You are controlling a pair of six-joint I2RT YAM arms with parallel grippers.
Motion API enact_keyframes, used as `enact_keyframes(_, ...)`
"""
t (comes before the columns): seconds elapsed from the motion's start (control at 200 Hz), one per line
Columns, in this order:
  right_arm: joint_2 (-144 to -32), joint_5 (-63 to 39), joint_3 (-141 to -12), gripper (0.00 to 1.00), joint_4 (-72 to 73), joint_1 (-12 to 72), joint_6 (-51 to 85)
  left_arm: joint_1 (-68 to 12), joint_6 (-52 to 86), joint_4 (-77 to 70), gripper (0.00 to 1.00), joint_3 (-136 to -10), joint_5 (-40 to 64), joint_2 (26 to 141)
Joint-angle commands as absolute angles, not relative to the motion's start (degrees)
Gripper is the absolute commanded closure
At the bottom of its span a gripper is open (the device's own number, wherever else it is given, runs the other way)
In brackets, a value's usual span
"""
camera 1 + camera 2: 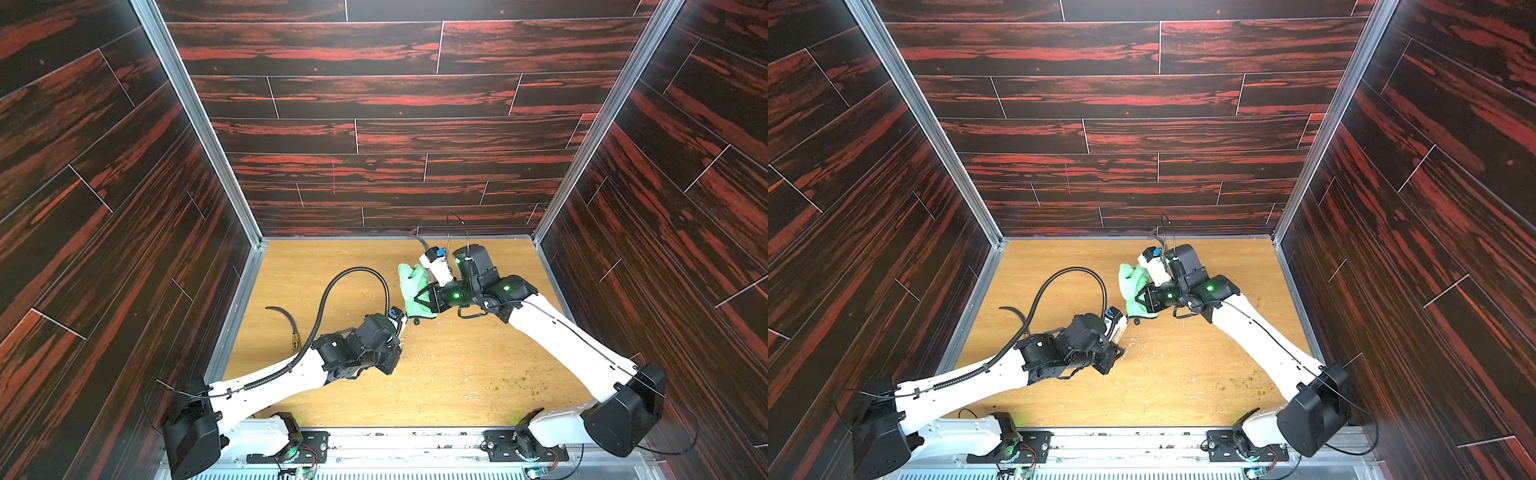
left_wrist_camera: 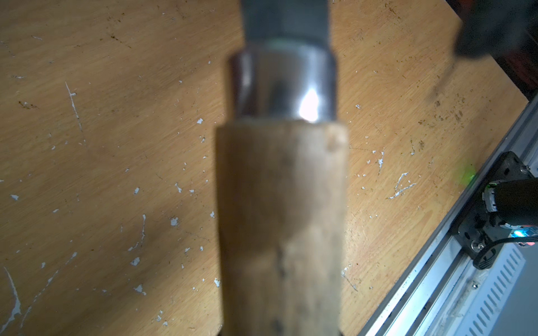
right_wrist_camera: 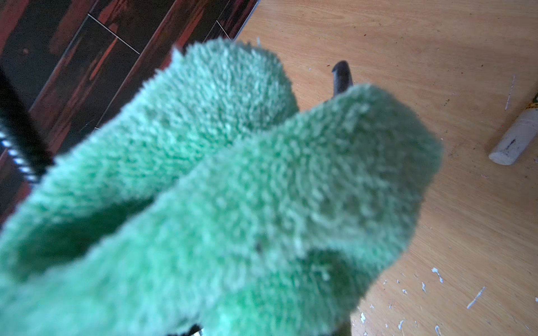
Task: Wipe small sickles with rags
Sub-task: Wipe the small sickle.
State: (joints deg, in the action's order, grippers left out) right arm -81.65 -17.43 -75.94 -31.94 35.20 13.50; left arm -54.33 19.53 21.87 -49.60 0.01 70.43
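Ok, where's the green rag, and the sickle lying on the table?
green rag [image 3: 233,189]: right wrist view, middle of the fluffy cloth.
lying sickle [image 1: 290,319]: in a top view, its dark curved blade.

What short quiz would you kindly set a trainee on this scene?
1. True or false: the right gripper holds the rag.
2. What does the left gripper grip? A the rag; B a sickle by its wooden handle; C nothing.
3. Fill in: the rag is ____ in colour.
Key: 1 true; 2 B; 3 green.
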Motion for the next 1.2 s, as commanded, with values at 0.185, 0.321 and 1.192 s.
enact_keyframes(0.185,-88.7,-19.4,-79.4,1.0,-31.7,29.1,11.9,-56.1,18.6,17.4,1.0,-48.2,1.2,64.0)
enact_keyframes(0.321,-91.7,-22.5,-81.5,1.0,-31.3,26.8,11.3,-56.7,18.4,17.6,1.0,-48.0,1.5,62.9)
enact_keyframes(1.192,-91.3,-24.1,-82.6,1.0,-30.7,15.6,13.0,-58.5,17.4,20.2,1.0,-47.7,1.3,65.3)
